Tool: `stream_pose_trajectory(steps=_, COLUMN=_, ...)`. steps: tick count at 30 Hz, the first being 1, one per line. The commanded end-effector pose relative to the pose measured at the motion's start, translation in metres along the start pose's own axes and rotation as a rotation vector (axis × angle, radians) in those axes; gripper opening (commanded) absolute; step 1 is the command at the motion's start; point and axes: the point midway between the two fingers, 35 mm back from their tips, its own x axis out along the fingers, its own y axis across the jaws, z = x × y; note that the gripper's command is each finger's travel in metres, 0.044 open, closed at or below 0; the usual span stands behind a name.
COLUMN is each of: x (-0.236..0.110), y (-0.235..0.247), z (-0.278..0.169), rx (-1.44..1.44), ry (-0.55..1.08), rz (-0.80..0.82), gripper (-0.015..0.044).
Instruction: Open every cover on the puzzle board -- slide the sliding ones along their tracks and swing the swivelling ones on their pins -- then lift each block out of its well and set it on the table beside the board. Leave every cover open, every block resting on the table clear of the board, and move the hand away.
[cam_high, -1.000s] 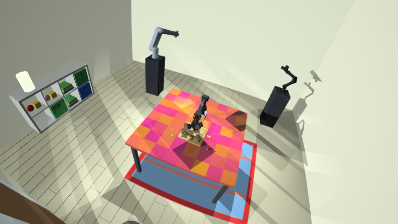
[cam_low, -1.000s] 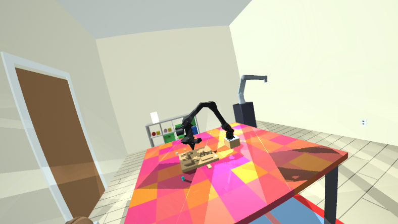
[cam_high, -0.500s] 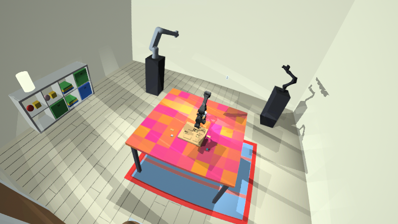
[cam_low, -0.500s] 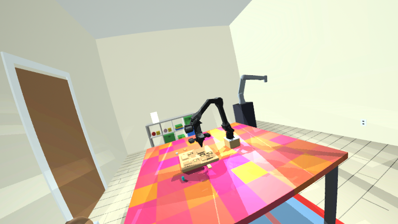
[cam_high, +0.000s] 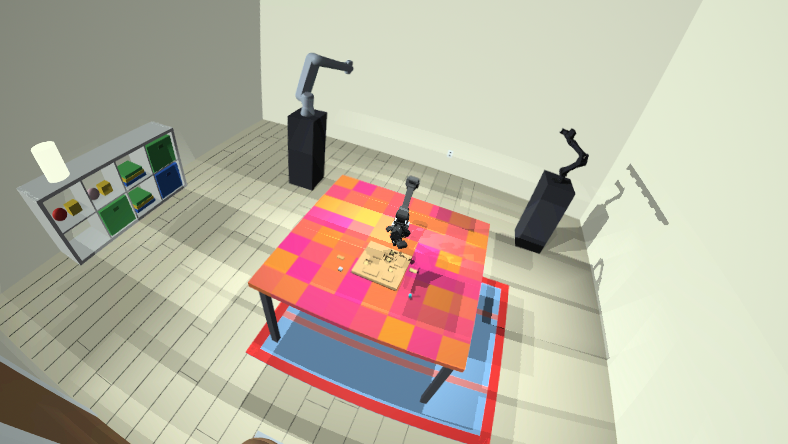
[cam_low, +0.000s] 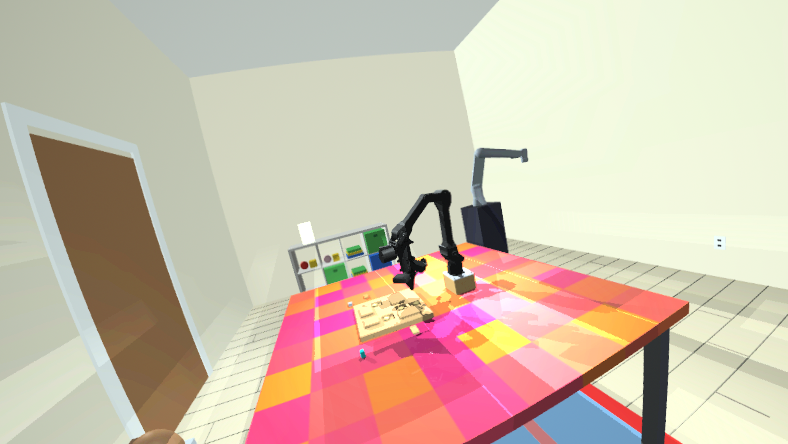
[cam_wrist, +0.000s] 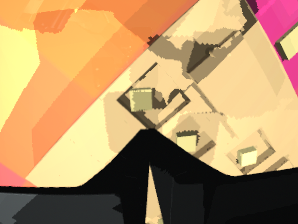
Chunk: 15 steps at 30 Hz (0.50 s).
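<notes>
The arm (cam_low: 435, 206) stands on a tan pedestal block (cam_low: 463, 284) mounted on the bench (cam_high: 441, 325), which has a checkered top in pink, orange and yellow. The arm reaches forward and downward so that the tool (cam_low: 409, 284) hangs above the far edge of the puzzle board (cam_low: 368, 329). The tool (cam_high: 399, 242) is fully closed, its two fingers pressed together with only a thin slit between them in the wrist view, and it has hold of nothing. The puzzle board (cam_high: 368, 271) is a tan wooden panel lying flat near the middle of the bench. In the wrist view the board (cam_wrist: 220, 43) appears rotated, with one corner toward the upper right, and several recessed wells are visible, at least three of them containing a small pale block (cam_wrist: 141, 100). The covers on the board are too small to judge as open or closed. Four small pieces lie on the bench clear of the board: a tan piece (cam_high: 340, 257) and a white piece (cam_high: 340, 268) on one side, a tan piece (cam_high: 413, 270) just beside the opposite edge, and a cyan piece (cam_high: 409, 296) nearer the front. A cube shelf unit (cam_high: 33, 194) stands against the wall, and two other arms on dark pedestals (cam_high: 306, 148) stand on the floor well apart from the bench.
</notes>
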Motion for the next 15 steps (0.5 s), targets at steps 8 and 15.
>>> stream_pose_trajectory(steps=8, x=0.013, y=0.0, z=0.001, rx=0.025, ry=-0.004, rz=-0.005, gripper=0.0)
stream_pose_trajectory(steps=15, x=0.027, y=0.0, z=0.001, rx=0.602, ry=-0.005, rz=-0.004, gripper=0.0)
